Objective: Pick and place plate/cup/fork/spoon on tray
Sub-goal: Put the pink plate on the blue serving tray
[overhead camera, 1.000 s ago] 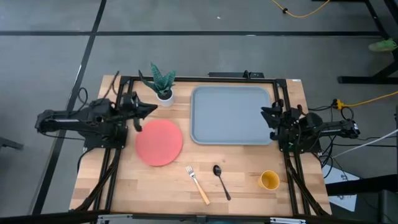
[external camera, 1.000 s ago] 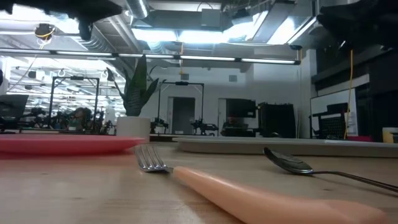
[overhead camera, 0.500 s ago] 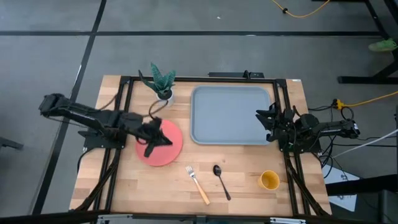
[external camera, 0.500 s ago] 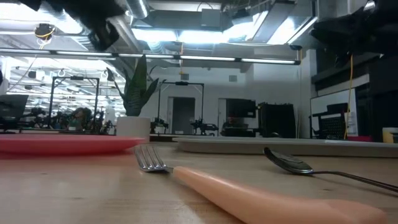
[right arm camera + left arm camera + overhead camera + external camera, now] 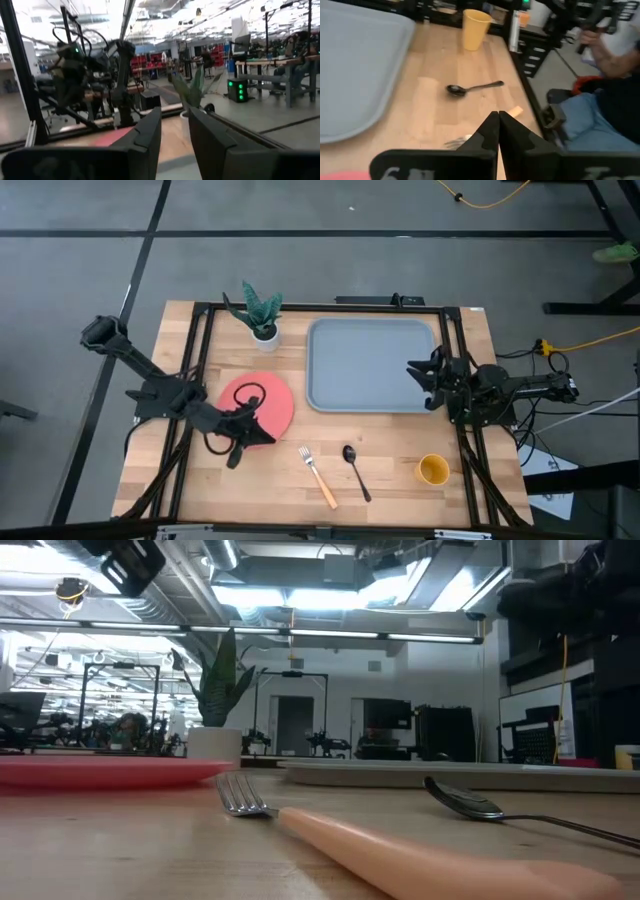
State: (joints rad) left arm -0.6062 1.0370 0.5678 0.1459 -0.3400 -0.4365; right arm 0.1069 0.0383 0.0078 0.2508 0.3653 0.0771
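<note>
The coral-red plate [image 5: 262, 398] lies flat on the table's left half and also shows in the low view [image 5: 100, 772]. The blue-grey tray [image 5: 365, 365] lies at the far middle. The fork [image 5: 318, 476], the dark spoon [image 5: 355, 471] and the yellow cup [image 5: 433, 470] rest near the front edge. My left gripper [image 5: 262, 430] hangs shut and empty above the plate's near edge. Its wrist view shows the shut fingertips [image 5: 497, 120] pointing toward the spoon [image 5: 470, 88] and cup [image 5: 476, 29]. My right gripper [image 5: 413, 372] is open and empty at the tray's right rim.
A small white pot with a green plant [image 5: 262, 315] stands at the far left, next to the tray. A black frame [image 5: 200, 310] runs around the table. A person [image 5: 600, 75] sits beyond the table's near right side.
My left gripper has swung from the table's far left toward the near edge, passing over the plate to its near rim. My right gripper has crept a little toward the table's left, over the tray's right rim. The tableware has not moved.
</note>
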